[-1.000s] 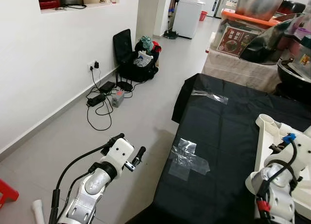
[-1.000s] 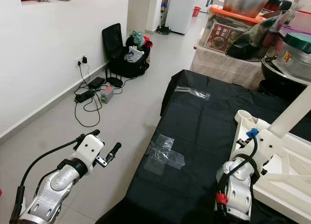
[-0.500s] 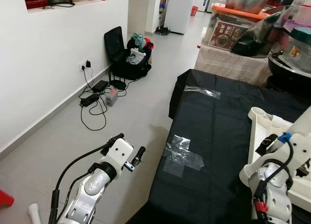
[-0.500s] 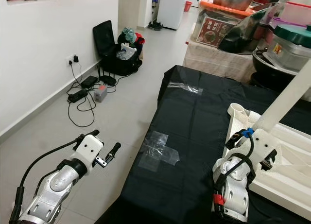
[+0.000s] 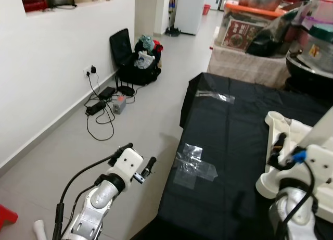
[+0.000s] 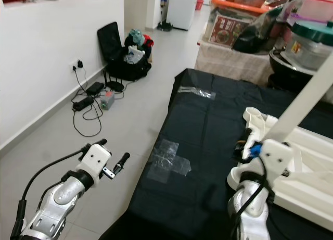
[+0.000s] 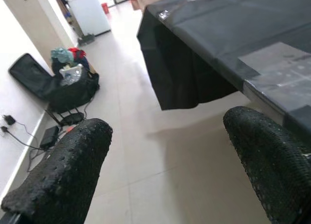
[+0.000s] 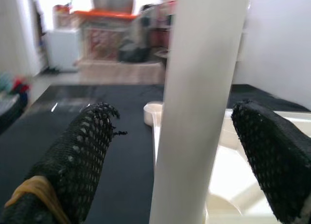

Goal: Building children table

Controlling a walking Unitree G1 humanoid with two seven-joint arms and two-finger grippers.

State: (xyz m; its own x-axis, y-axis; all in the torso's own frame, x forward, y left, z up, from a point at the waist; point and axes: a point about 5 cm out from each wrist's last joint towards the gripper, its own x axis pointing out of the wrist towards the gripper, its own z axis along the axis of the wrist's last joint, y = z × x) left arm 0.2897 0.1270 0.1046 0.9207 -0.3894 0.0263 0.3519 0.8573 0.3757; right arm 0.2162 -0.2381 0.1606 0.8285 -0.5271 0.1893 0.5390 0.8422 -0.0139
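The white table top (image 6: 302, 182) of the children table lay upside down on the black sheet (image 6: 208, 146), at the side of the sheet nearest the robot's right arm. One white leg (image 8: 194, 107) stood up from it, slanted, and a round socket (image 6: 254, 115) for another leg showed at the corner of the table top that was farther from the robot. The right gripper (image 8: 187, 151) was at this leg: in the right wrist view the leg passed between the two black fingers (image 8: 82, 156), which were spread wide on both sides of it and did not press on it. I cannot tell if one finger touched the leg.

The left gripper (image 7: 165, 175) hung over the grey floor (image 5: 130, 130), beside the long edge of the black sheet, with its fingers spread apart and nothing between them.

Two patches of clear tape (image 5: 193, 164) were on the sheet, one near its long edge and one near the far corner. On the floor by the white wall (image 5: 47, 68) lay black cables (image 5: 101, 112) and an open black bag (image 5: 135, 60). Beyond the far edge of the sheet stood pots and boxes (image 6: 244, 26) on a covered table.
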